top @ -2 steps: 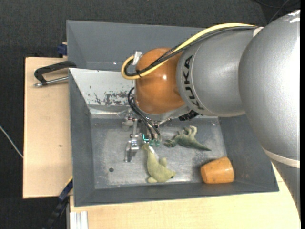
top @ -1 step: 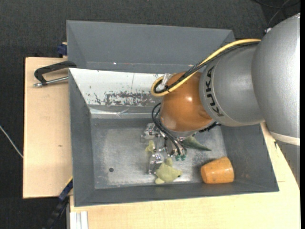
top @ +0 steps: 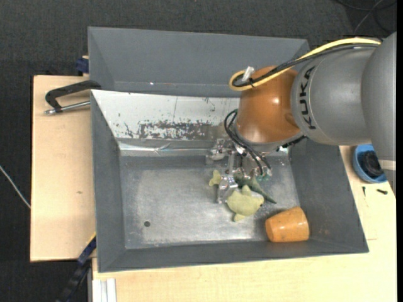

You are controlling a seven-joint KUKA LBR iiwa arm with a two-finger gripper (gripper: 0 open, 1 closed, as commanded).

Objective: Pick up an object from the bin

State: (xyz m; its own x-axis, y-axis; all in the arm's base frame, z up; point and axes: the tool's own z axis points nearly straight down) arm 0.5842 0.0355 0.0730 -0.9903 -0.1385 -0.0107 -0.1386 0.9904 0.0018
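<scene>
While the gripper (top: 228, 187) hangs low inside the grey bin (top: 170, 200), its lower end is right at the top left edge of a pale yellow thing (top: 243, 204). This thing looks soft and crumpled, like a squashed toy or a bit of cloth. It lies on the bin floor, a little right of the middle and toward the near wall. A thin dark green piece (top: 263, 190) pokes out just beside it, on its upper right. A chunky orange cup shape (top: 287, 225) lies on its side near the bin's right front corner, close to the yellow thing but not touching it. Another pale yellow piece shows just left of the gripper's fingers; the rest of the floor is bare metal.

The metal parts of the gripper bunch together in this view, so one cannot tell if it is open or closed. One also cannot tell if it has hold of anything.

The step looks like the grab itself: the arm is down at the yellow thing, which seems to be the one to pick. Next, the gripper needs a firm pinch on the soft yellow thing. Then it needs a straight lift, up and clear of the green piece and the bin walls. Soft things can slip, so the hold should be good before the lift.
</scene>
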